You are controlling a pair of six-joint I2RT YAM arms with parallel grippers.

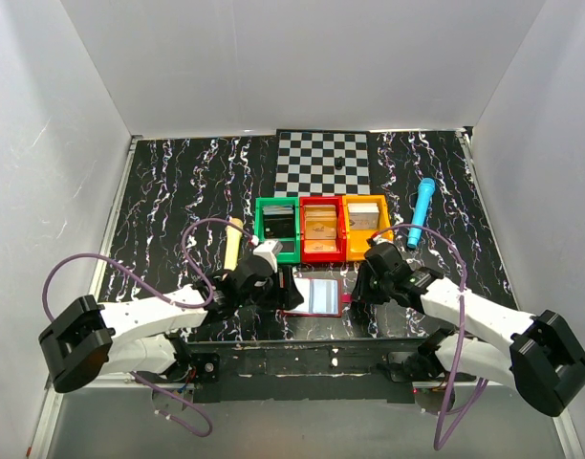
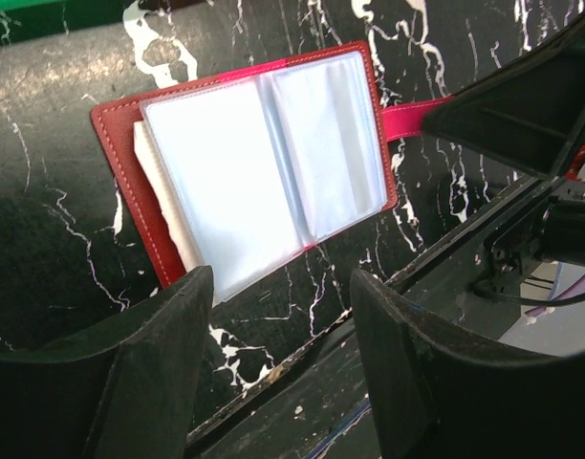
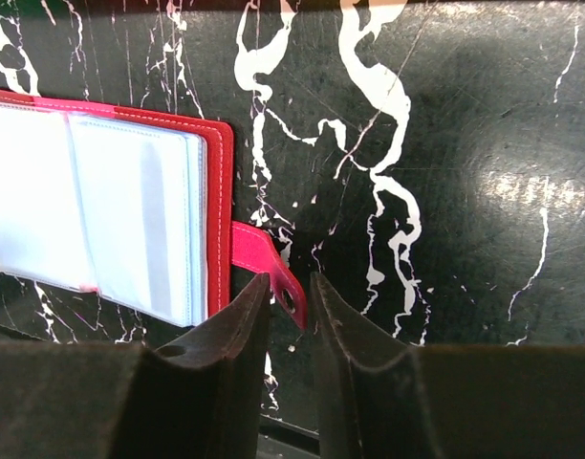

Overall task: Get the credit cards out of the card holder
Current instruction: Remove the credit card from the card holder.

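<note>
The card holder point(image 1: 316, 296) lies open near the table's front edge. It is red outside, with pale clear sleeves inside point(image 2: 264, 163). It also shows at the left of the right wrist view point(image 3: 101, 220). A pale card edge point(image 2: 154, 182) sticks out under the sleeves on the left side. My left gripper point(image 1: 276, 285) is open and empty, just above the holder's left end. My right gripper point(image 1: 357, 287) is at the holder's right side, with the jaws closed narrowly around its pink-red strap tab point(image 3: 264, 258).
Green point(image 1: 277, 229), red point(image 1: 321, 229) and orange point(image 1: 363, 225) bins stand in a row behind the holder, with items inside. A checkered board point(image 1: 323, 161) lies at the back. A blue cylinder point(image 1: 422, 212) lies at the right and a cream one point(image 1: 233, 241) at the left.
</note>
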